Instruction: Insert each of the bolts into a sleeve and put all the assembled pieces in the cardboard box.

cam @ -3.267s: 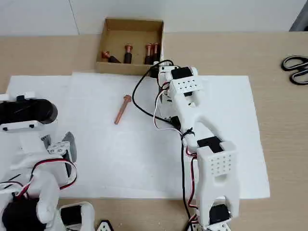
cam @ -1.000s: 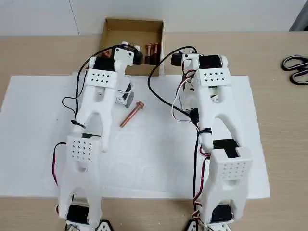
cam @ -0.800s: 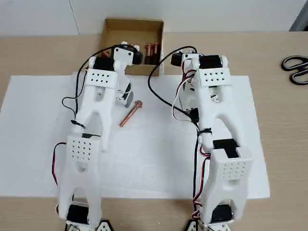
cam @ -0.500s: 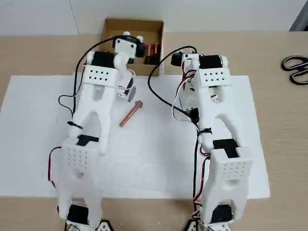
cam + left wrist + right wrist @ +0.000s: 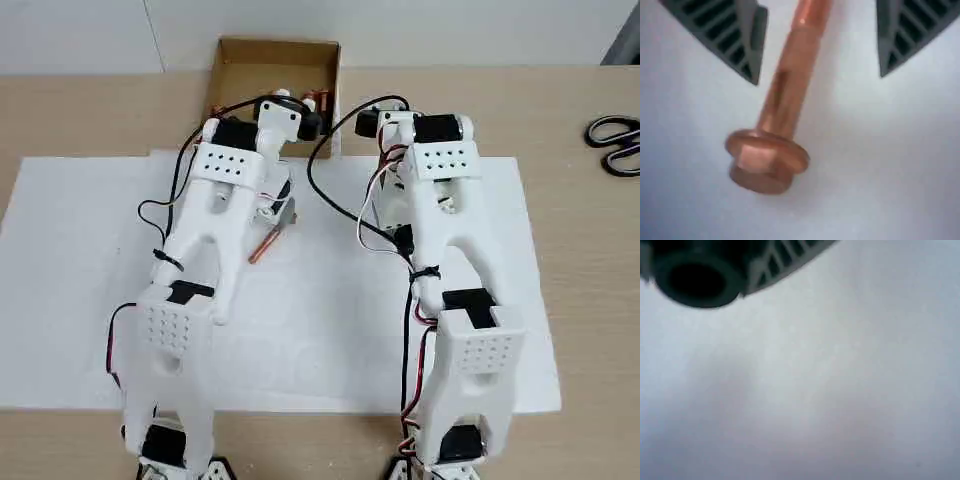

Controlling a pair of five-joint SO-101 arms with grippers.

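Note:
A copper bolt lies flat on the white sheet, its hex head toward the box; its shaft end pokes out from under the left arm. My left gripper is open and low over it, one dark finger on each side of the shaft, not touching. My right gripper hovers close over bare white sheet, shut on a black sleeve whose hollow end faces the camera. The cardboard box stands at the back, with assembled pieces inside, partly hidden by the left arm.
The white sheet covers most of the tabletop. Scissors lie on the bare wood at the far right. The two arms stand side by side, with loose cables hanging between them.
The left arm swung in from the table's left side; over the last second its gripper shifted right and came down over the bolt. The right arm shifted right earlier and has since stayed still.

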